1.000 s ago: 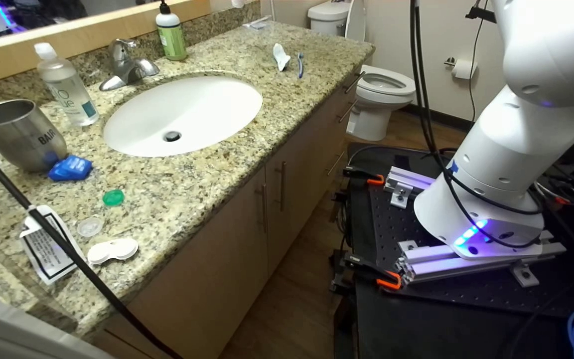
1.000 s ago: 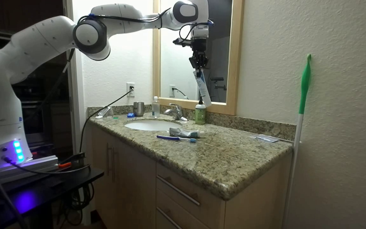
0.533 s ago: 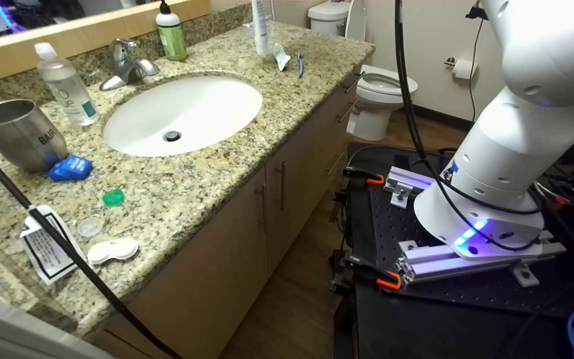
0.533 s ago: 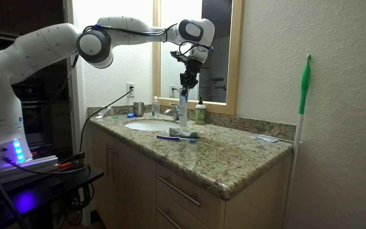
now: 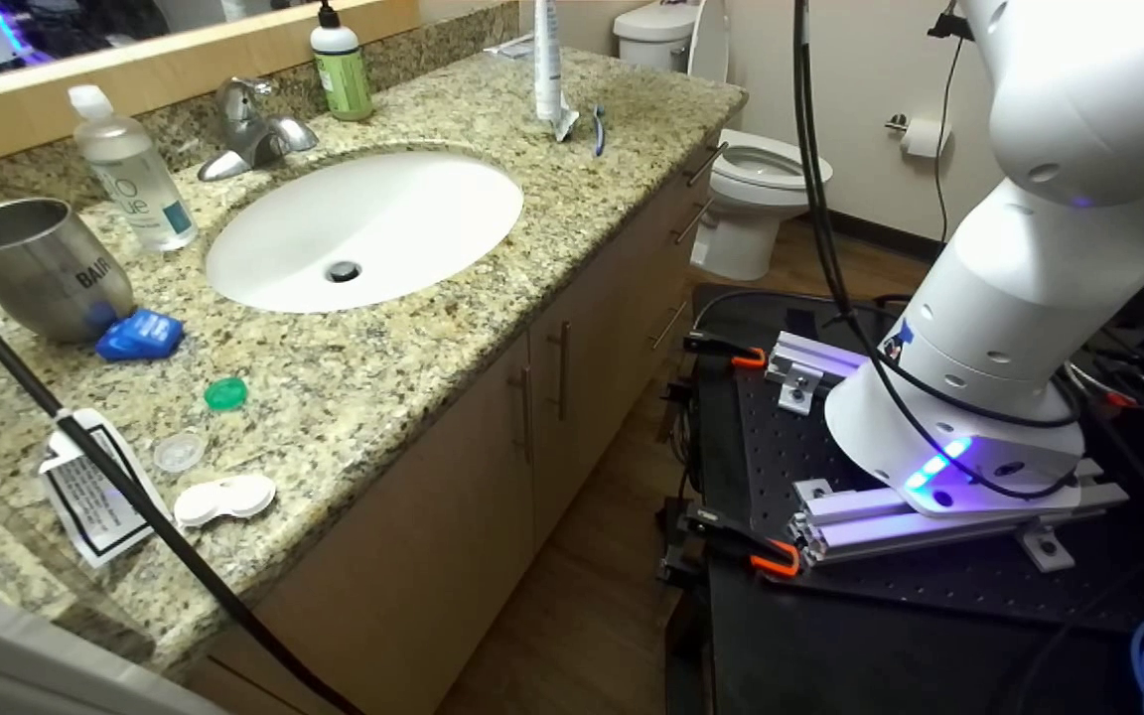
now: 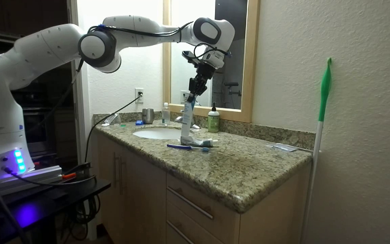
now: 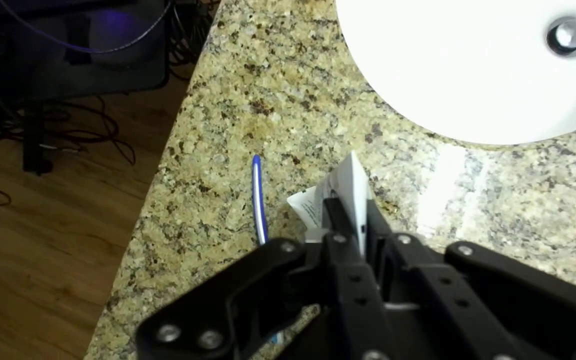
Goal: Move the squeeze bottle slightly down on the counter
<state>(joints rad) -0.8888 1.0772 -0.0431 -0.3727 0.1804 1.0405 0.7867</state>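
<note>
In an exterior view, the bottle (image 5: 547,62) is over the counter (image 5: 363,357), between back and front edges. In an exterior view, the gripper (image 6: 190,98), nearly closed, pinches the tilted bottle's top; its foot is beside a tube (image 6: 196,142). Wrist view: toothbrush (image 7: 258,197) nearer the front edge than the bottle.

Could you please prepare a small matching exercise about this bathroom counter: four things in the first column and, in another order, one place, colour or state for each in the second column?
Column one:
1. squeeze bottle
2. toothbrush
3. metal cup
4. pump bottle

Column two:
A. beside the blue object
B. mostly green, standing upright
C. tilted, held by the gripper
D. blue and white, lying on the counter

Right pairs: 1-C, 2-D, 3-A, 4-B
</note>
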